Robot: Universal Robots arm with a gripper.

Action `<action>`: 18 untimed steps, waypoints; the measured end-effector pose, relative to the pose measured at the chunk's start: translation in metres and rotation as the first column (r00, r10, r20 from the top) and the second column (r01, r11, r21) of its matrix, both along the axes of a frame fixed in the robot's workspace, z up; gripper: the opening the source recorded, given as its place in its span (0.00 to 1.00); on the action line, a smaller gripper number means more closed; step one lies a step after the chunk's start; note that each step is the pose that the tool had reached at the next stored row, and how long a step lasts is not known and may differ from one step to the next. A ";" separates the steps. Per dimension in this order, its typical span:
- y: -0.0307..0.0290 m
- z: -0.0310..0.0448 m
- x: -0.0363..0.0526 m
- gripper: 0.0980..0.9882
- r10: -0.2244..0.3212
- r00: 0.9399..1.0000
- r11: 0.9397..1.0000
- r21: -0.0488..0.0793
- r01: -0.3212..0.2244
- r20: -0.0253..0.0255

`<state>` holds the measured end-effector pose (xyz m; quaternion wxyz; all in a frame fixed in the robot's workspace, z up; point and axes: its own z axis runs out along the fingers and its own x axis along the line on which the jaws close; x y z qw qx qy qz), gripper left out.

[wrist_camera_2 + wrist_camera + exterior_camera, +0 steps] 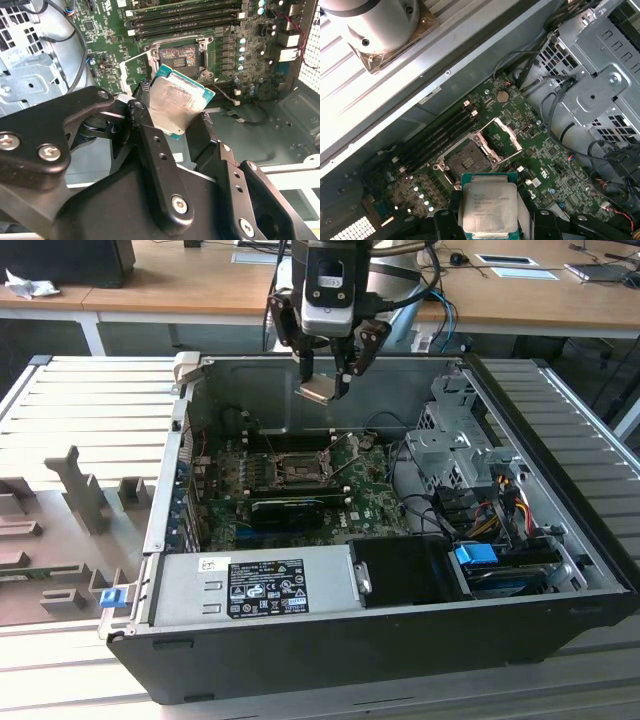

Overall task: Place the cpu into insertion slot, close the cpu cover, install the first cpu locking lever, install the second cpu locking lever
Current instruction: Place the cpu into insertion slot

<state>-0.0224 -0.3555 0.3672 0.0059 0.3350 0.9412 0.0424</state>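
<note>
Gripping cpu (489,212), claw (324,388) above open case (400,650) on slatted table (90,405).

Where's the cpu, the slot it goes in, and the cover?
cpu (489,207): first wrist view, middle of its silver face.
insertion slot (467,162): first wrist view, its dark centre.
cpu cover (511,136): first wrist view, its metal frame edge.

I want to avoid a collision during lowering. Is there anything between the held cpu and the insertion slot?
Nothing visible does. The claw holds the cpu above the open case. The insertion slot lies bare below it, and the cpu cover stands swung open beside the slot.
</note>
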 end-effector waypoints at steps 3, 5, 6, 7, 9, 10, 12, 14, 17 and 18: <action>0.0000 -0.0001 0.0000 0.48 -0.025 1.000 1.000 0.000 0.025 0.000; 0.0000 -0.0006 0.0000 0.48 -0.031 1.000 1.000 0.000 0.031 0.000; 0.0000 -0.0010 0.0000 0.48 -0.032 0.999 0.999 0.000 0.032 0.000; 0.0000 -0.0015 0.0000 0.48 -0.032 0.999 0.999 0.000 0.032 0.000; 0.0000 -0.0018 0.0000 0.48 -0.032 0.999 0.999 0.000 0.032 0.000; 0.0000 -0.0020 0.0000 0.48 -0.033 0.999 0.999 0.000 0.033 0.000; 0.0000 -0.0021 0.0000 0.48 -0.039 0.999 0.999 0.000 0.039 0.000; 0.0000 -0.0022 0.0000 0.48 -0.052 0.999 0.999 0.000 0.052 0.000; 0.0000 -0.0024 0.0000 0.48 -0.072 0.997 0.997 0.000 0.072 0.000; 0.0000 -0.0025 0.0000 0.48 -0.081 0.997 0.997 0.000 0.081 0.000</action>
